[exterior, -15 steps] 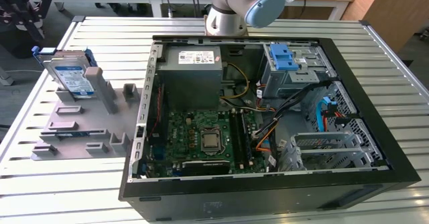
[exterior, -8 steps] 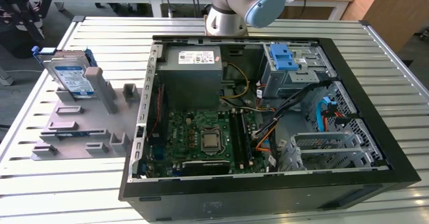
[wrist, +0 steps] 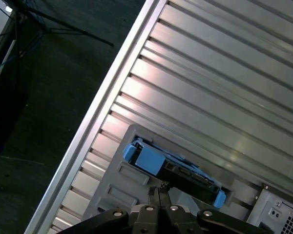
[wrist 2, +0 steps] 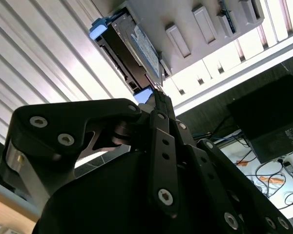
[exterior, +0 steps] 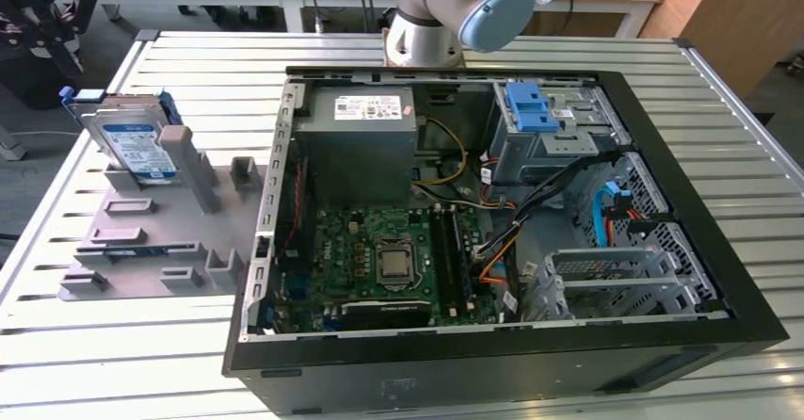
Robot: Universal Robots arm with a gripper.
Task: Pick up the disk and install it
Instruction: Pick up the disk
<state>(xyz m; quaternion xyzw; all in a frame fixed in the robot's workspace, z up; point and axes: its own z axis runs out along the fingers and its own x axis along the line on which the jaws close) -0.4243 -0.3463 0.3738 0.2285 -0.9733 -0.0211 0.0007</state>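
The disk (exterior: 138, 142), a flat rectangular silver hard drive with a white-and-blue label and a blue plastic carrier frame, stands on edge in a slot of a grey moulded plastic fixture (exterior: 151, 241). This probably keeps its upper edge free, so that fingers can close on it from above.

In the first wrist view the black gripper (wrist: 158, 190) points down at the disk (wrist: 171, 168). Its two slim fingertips are pressed together with nothing between them. The disk lies just ahead of the fingertips, with its long edge running across their line, and no contact shows. The second wrist view agrees: the closed gripper (wrist 2: 158, 97) is aimed at one blue corner of the disk (wrist 2: 136, 48), which has not been grasped.

Both the fixture and the black computer tower case (exterior: 440, 373) rest on the slatted metal table (exterior: 126, 363). The case lies well to one side of the fingers, on its flank with the side panel off. That seems meant to leave the metal drive cage with its blue plastic latch (exterior: 534, 114) open from above for the install. The cage looks unfilled.
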